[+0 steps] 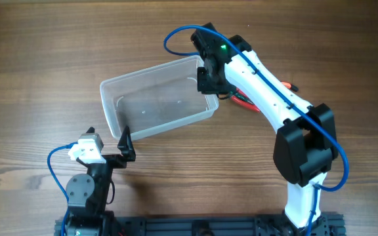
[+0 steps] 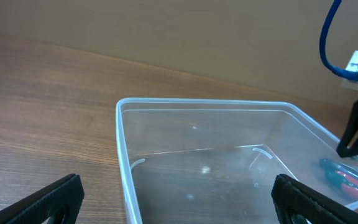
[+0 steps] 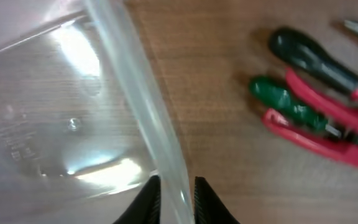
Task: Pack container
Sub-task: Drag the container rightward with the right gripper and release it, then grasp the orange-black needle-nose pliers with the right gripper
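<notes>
Near the counter's (image 1: 31, 78) front-left corner, our left pincer (image 2: 178, 186) is spread wide, holding nothing. Mid-counter sits the clear container (image 1: 113, 108), empty. Our right pincer (image 3: 176, 186) pinches its right wall. We judge a firm grip and a slow pull best, avoiding the hand tools (image 3: 316, 118) just beyond.

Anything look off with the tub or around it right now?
The container sits at a slant on the table, the right tool clamped on its end wall. It is empty; the red, green and black handled items lie outside it on the table. No spill or damage shows.
</notes>
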